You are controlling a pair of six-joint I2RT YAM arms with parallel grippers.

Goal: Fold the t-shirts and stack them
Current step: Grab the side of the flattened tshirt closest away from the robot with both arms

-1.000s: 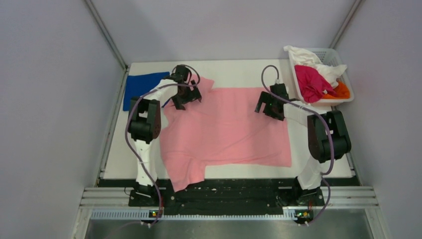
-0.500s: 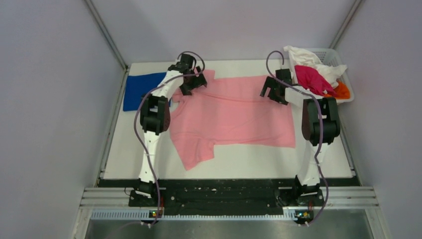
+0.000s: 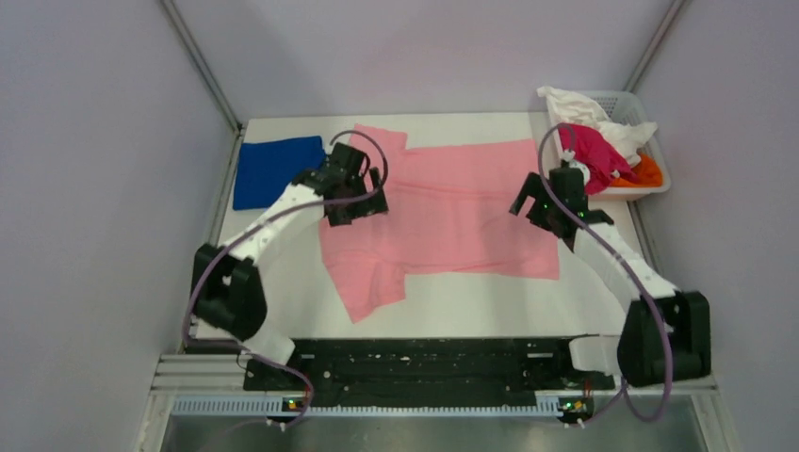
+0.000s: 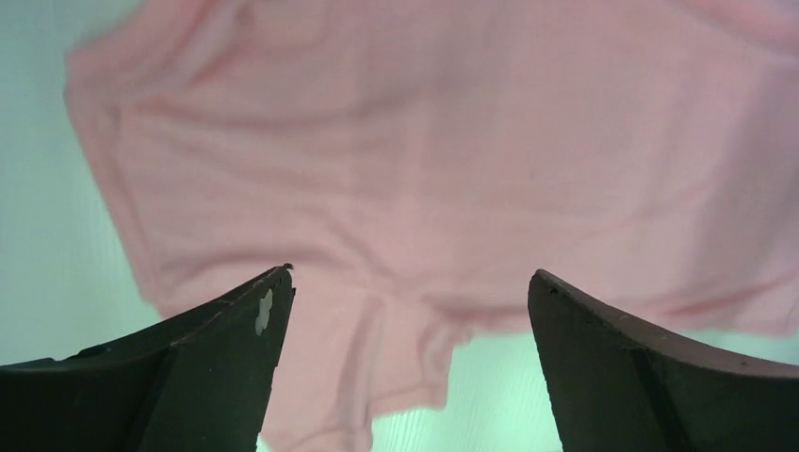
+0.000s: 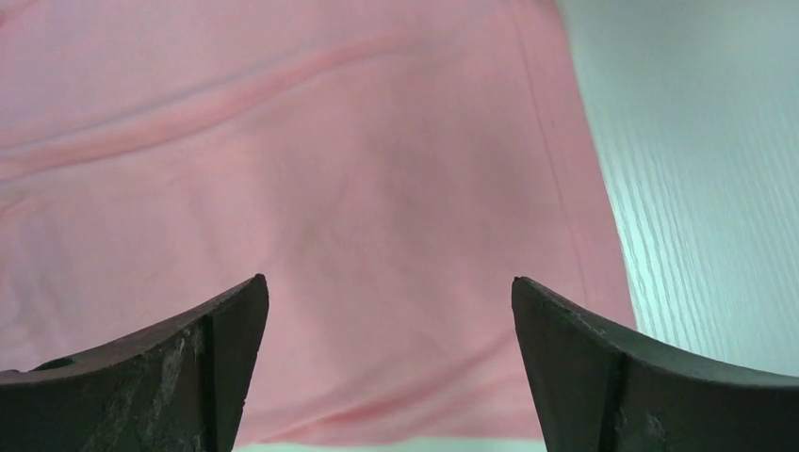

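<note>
**Handling.** The pink tee (image 3: pixel 443 217) is soft, light cotton. We judge that it carries no stiffness, drapes from any pinch point, and drags and wrinkles if pulled across the table (image 3: pixel 471 303). We recommend taking hold at edges and corners, where a finger can slide under a single layer: the near sleeve (image 3: pixel 372 292), the shoulder seams, or the hem (image 5: pixel 565 160) corners. A pinch mid-panel would only bunch the cloth.

**Position.**
- The pink tee lies spread sideways on the table, sleeves to the left and hem to the right. The near sleeve is rumpled and points toward the arm bases.
- The left end effector (image 4: pixel 410 273) hangs over the shoulder area, fingers spread wide, gripping nothing.
- The right end effector (image 5: pixel 388 278) hangs over the hem end, equally wide apart and empty.
- Farther back on the left, the blue tee (image 3: pixel 278 169) lies flat as a compact rectangle, just beside the pink one.
- At the far right, the basket (image 3: pixel 633 104) holds the magenta tee (image 3: pixel 594 155), the white tee (image 3: pixel 584 105) and the orange tee (image 3: pixel 647 171) in a heap.

**Not verifiable.**
- The left end effector covers the neck area, so we see no collar.
- We cannot tell how high either end effector sits above the cloth.
- The left wrist view is blurred.
- We cannot count the basket's lower layers.
</note>
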